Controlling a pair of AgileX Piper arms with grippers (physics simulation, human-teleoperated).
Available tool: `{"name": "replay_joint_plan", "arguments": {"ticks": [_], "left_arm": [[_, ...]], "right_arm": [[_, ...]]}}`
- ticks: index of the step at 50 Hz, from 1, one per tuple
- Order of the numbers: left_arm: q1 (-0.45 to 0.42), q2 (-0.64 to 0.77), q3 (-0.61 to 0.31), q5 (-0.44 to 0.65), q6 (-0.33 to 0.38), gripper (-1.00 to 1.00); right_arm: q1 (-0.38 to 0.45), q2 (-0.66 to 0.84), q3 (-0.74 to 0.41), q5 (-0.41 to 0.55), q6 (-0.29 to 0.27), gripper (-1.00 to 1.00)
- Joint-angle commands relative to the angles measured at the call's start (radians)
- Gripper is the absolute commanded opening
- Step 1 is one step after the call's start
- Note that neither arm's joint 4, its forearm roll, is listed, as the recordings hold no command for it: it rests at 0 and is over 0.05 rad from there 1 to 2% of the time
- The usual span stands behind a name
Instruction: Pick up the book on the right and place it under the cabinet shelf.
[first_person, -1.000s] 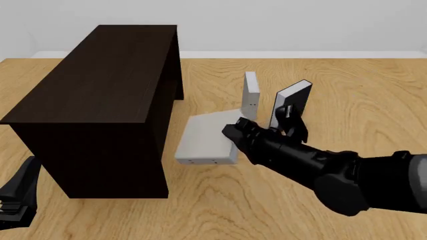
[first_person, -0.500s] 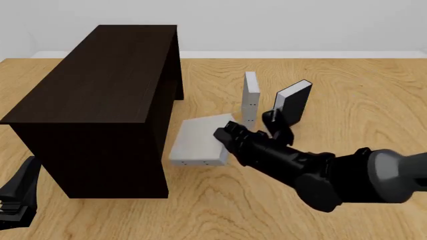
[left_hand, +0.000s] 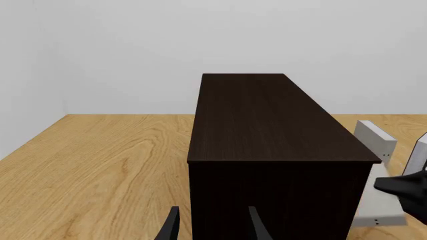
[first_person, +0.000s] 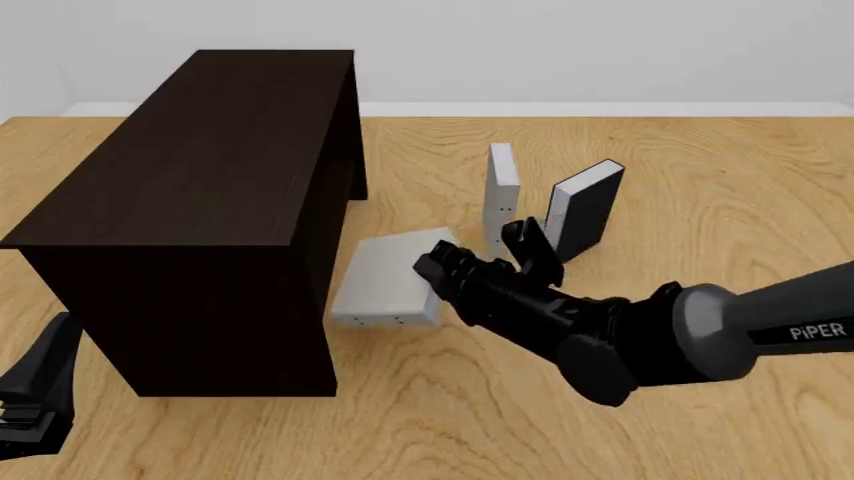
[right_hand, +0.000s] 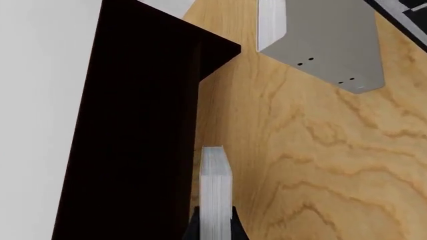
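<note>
The book (first_person: 384, 280), pale grey with tiny dark dots on its spine, lies flat just above the table. My right gripper (first_person: 430, 272) is shut on its right edge. Its left edge is at the open side of the dark brown cabinet shelf (first_person: 200, 170). In the right wrist view the book's page edge (right_hand: 215, 190) runs out from between the fingers, alongside the cabinet shelf (right_hand: 133, 130). My left gripper (first_person: 34, 400) rests low at the near left, open and holding nothing. Its fingers (left_hand: 172, 227) frame the cabinet shelf (left_hand: 267, 120) in the left wrist view, where the book (left_hand: 381, 202) shows at the right.
A look-alike grey book (first_person: 501, 195) stands upright behind the right arm. A black-covered book (first_person: 585, 210) leans just to its right. Both also appear in the right wrist view, the grey book (right_hand: 320, 40) and the black book (right_hand: 400, 15). Bare wooden table (first_person: 694, 160) stretches to the right.
My right gripper has carried the book a little further leftward, closer to the cabinet's side. The left arm has not moved.
</note>
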Motion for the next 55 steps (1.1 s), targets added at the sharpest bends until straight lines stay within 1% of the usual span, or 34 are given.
{"name": "replay_joint_plan", "arguments": {"ticks": [1, 19, 36, 44, 55], "left_arm": [[0.000, 0.000, 0.000, 0.000, 0.000, 1.00], [0.000, 0.000, 0.000, 0.000, 0.000, 1.00], [0.000, 0.000, 0.000, 0.000, 0.000, 1.00], [0.000, 0.000, 0.000, 0.000, 0.000, 1.00], [0.000, 0.000, 0.000, 0.000, 0.000, 1.00]], "right_arm": [[-0.007, 0.030, -0.055, -0.001, 0.014, -1.00], [0.001, 0.077, -0.096, -0.005, 0.015, -1.00], [0.025, 0.117, -0.123, -0.030, 0.026, -1.00], [0.029, 0.142, -0.132, -0.047, 0.034, -1.00], [0.036, 0.181, -0.131, -0.092, 0.045, -1.00]]}}
